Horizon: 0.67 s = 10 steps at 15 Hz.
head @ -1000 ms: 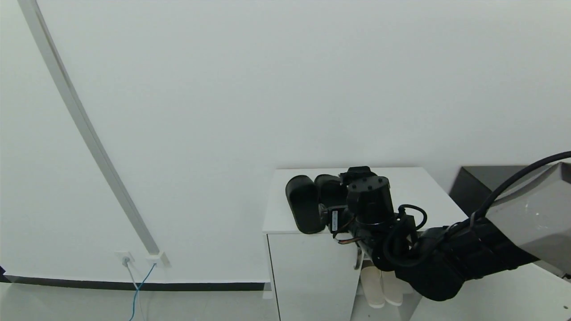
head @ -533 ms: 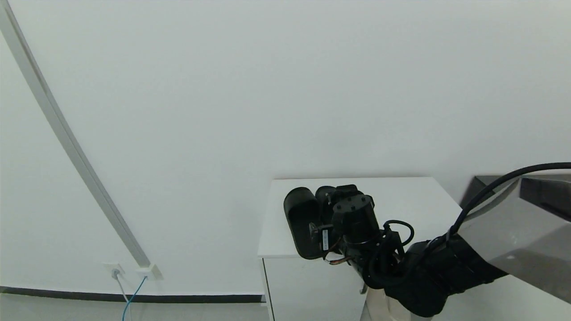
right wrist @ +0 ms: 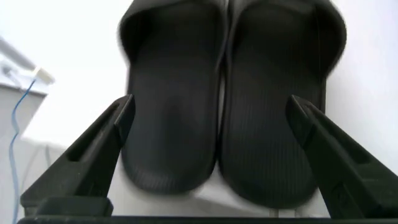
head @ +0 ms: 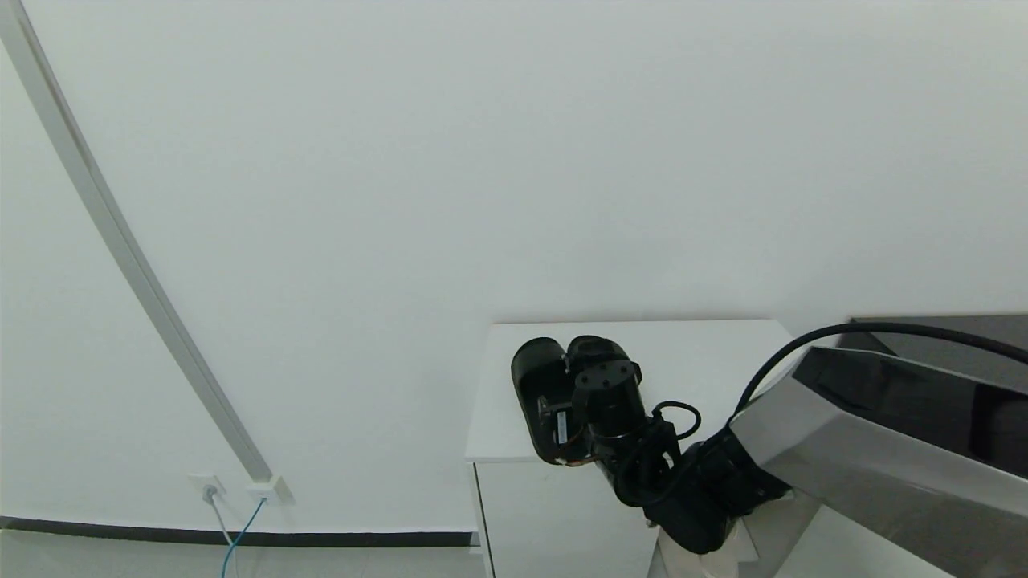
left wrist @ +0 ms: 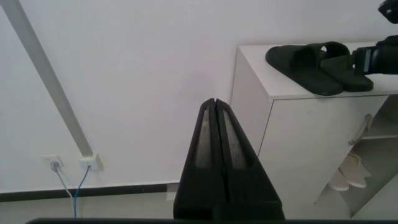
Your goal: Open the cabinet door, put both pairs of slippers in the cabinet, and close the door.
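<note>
Head view is showing a white cabinet standing against a plain wall, with a pair of black slippers lying side by side on its top. They are sitting near the left front corner, with their near ends reaching the front edge. The right arm is stretching across the cabinet's front from the right, and its wrist is covering part of the slipper nearer the middle.

Right wrist view is showing the right claw spread wide. One of its fingers is standing on each outer side of the pair, so both slippers are sitting between them. Whether the fingers are touching the slippers I cannot tell.

Left wrist view is showing the left claw hanging well off to the left of the cabinet, in front of the wall, with its two fingers pressed flat together. From there the cabinet's left front panel is facing the camera. Beside that panel the inside is showing, with a pair of white slippers lying on a low shelf. A slim handle is showing just above them, though which panel is carrying it I cannot tell.

On the wall, a grey strip is running slantwise down to two sockets, and a blue cable is hanging below them.
</note>
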Tool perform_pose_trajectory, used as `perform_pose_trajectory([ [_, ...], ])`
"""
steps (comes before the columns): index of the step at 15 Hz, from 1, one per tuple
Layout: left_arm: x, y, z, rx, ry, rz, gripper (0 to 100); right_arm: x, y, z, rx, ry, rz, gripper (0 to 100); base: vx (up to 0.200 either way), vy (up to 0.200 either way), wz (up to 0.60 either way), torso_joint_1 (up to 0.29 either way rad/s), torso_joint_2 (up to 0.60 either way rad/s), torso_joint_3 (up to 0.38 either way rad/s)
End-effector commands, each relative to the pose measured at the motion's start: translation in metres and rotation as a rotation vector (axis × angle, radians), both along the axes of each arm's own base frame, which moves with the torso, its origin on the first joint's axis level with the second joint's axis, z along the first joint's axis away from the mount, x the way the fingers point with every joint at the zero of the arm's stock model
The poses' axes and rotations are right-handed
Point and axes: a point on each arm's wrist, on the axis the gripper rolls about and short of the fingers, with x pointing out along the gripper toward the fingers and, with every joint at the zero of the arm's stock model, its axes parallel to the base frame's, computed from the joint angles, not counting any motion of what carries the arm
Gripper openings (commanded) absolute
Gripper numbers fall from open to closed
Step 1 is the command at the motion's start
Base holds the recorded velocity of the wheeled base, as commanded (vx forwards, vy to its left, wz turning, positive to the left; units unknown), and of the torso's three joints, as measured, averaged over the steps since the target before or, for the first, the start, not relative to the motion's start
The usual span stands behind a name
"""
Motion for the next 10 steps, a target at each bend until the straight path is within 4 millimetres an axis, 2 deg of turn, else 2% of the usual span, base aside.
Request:
perform_pose_trajectory([
  [1,0.000,0.000,0.000,0.000,0.001,0.001,0,0.025,0.003,-0.023,-0.025,-0.010,-0.025,100,0.000,0.000,0.00,0.000,0.00,0.000],
  [8,0.000,0.000,0.000,-0.002,0.001,0.002,0,0.077,0.005,-0.027,-0.001,-0.053,-0.090,100,0.000,0.000,0.00,0.000,0.00,0.000],
  [10,0.000,0.000,0.000,0.000,0.001,0.001,0,0.083,0.006,-0.026,0.004,-0.059,-0.095,100,0.000,0.000,0.00,0.000,0.00,0.000],
])
